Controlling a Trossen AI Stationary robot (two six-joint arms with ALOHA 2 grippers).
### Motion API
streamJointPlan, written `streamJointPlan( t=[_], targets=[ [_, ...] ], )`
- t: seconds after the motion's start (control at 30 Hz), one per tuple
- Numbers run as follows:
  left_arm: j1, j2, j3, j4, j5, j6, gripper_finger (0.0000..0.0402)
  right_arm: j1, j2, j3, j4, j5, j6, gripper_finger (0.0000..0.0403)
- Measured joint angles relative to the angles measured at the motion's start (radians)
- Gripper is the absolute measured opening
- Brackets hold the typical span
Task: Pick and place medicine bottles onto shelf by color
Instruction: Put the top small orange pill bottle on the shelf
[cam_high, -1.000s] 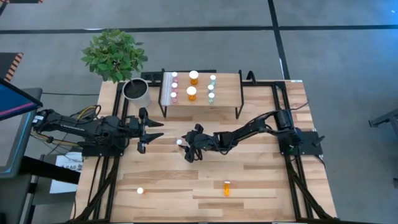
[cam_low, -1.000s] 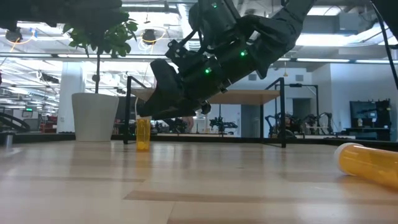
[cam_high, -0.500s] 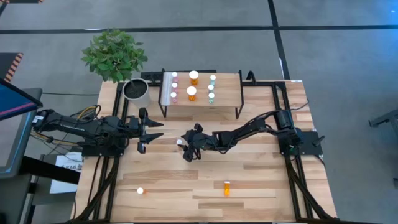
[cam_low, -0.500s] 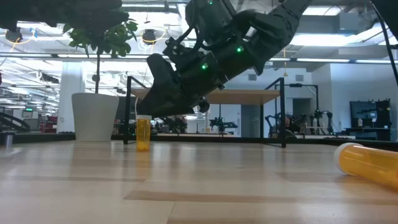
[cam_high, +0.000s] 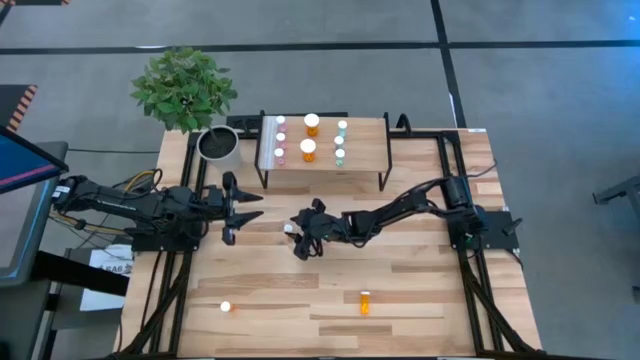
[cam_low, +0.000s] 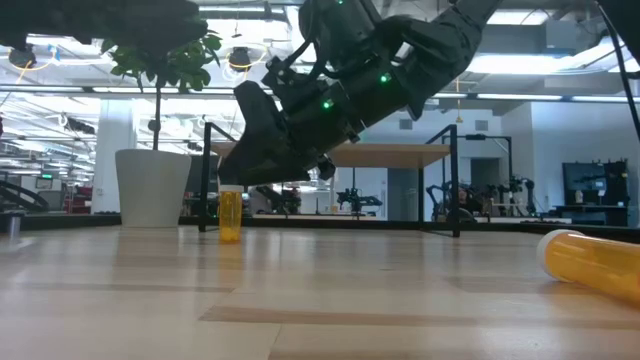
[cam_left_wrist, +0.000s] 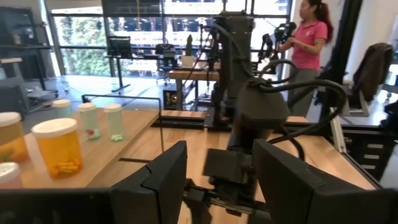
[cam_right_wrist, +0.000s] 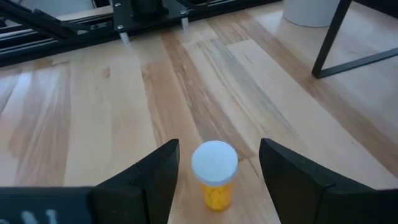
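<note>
So over the last second the right gripper (cam_right_wrist: 214, 171) has crept a little further toward the small orange bottle (cam_right_wrist: 214, 175) standing upright mid-table, and now we see its white cap sitting right between the two open fingers in the right wrist view, nothing clamped yet. From above the right gripper (cam_high: 303, 240) is just in front of the shelf (cam_high: 365, 150), with the bottle (cam_high: 288, 227) showing as a white dot at its tip. We'd call this the line-up for a grasp: fingers straddling, not closed, so the next thing needed is probably a bit more advance or drop and then a squeeze. Risk we see is nudging that tiny bottle over, since it's narrow and upright. The left gripper (cam_high: 228, 212) hasn't budged, parked open and empty near the plant pot (cam_high: 219, 146). The shelf already carries rows of pink, orange and pale green bottles. Still left on the table: one orange bottle (cam_high: 364, 301) lying on its side near the front edge and another upright one (cam_high: 225, 307) toward the front left.
</note>
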Motion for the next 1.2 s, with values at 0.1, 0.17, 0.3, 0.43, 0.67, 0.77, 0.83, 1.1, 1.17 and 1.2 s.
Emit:
streamJointPlan(
  t=[0.1, 0.17, 0.3, 0.43, 0.67, 0.77, 0.83, 1.1, 1.17, 1.2],
  targets=[
    [0.000, 0.000, 0.000, 0.000, -0.015, 0.000, 0.0173, 0.005, 0.000, 0.000, 0.000, 0.000, 0.000, 0.0245],
    [0.000, 0.000, 0.000, 0.000, -0.016, 0.000, 0.0173, 0.010, 0.000, 0.000, 0.002, 0.000, 0.000, 0.0245],
    [0.000, 0.000, 0.000, 0.000, -0.016, 0.000, 0.0173, 0.009, 0.000, 0.000, 0.019, 0.000, 0.000, 0.0245],
    [0.000, 0.000, 0.000, 0.000, -0.017, 0.009, 0.0173, 0.012, 0.000, 0.000, 0.018, 0.000, -0.001, 0.0245],
    [0.000, 0.000, 0.000, 0.000, -0.017, 0.011, 0.0173, 0.015, 0.000, 0.000, 0.018, 0.000, -0.007, 0.0245],
    [0.000, 0.000, 0.000, 0.000, -0.017, 0.011, 0.0173, 0.014, 0.000, 0.000, 0.017, 0.001, -0.008, 0.0245],
    [0.000, 0.000, 0.000, 0.000, -0.017, 0.011, 0.0173, 0.015, 0.000, 0.000, 0.016, 0.001, -0.008, 0.0245],
    [0.000, 0.000, 0.000, 0.000, -0.016, 0.011, 0.0173, 0.015, 0.000, 0.000, 0.032, 0.000, 0.000, 0.0245],
    [0.000, 0.000, 0.000, 0.000, -0.016, 0.011, 0.0173, 0.014, 0.000, 0.000, 0.048, 0.000, 0.000, 0.0245],
    [0.000, 0.000, 0.000, 0.000, -0.016, 0.011, 0.0173, 0.014, 0.000, 0.000, 0.056, 0.000, 0.000, 0.0245]
  ],
)
